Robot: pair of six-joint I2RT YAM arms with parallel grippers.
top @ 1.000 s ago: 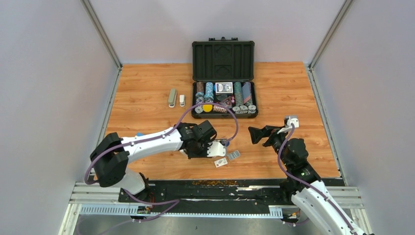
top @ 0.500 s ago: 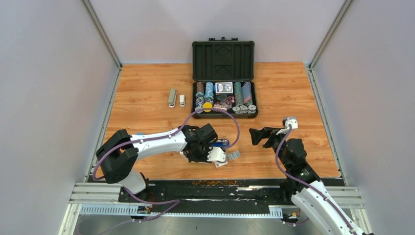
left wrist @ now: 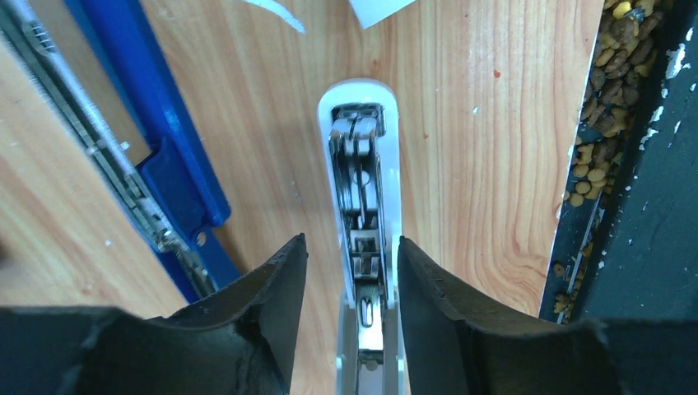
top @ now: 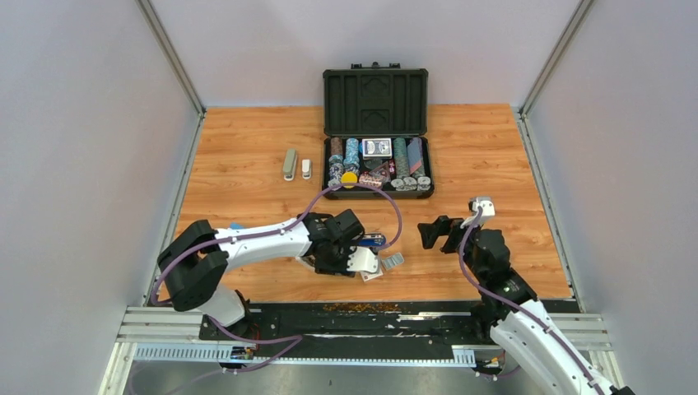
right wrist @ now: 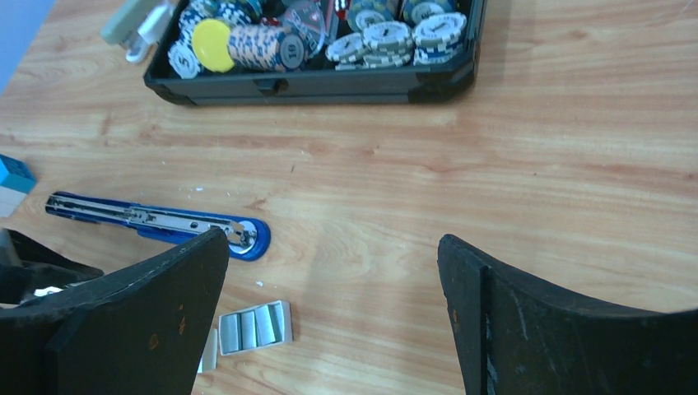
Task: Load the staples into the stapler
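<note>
Where staples (right wrist: 255, 326) lie, right end effector (right wrist: 333, 243) nearby

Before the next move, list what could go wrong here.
1. The left gripper straddles a white stapler, not the blue stapler beside it; closing would likely grab the white one.
2. The staples lie flat on the table; the open right gripper may push them along instead of pinching them.
</note>
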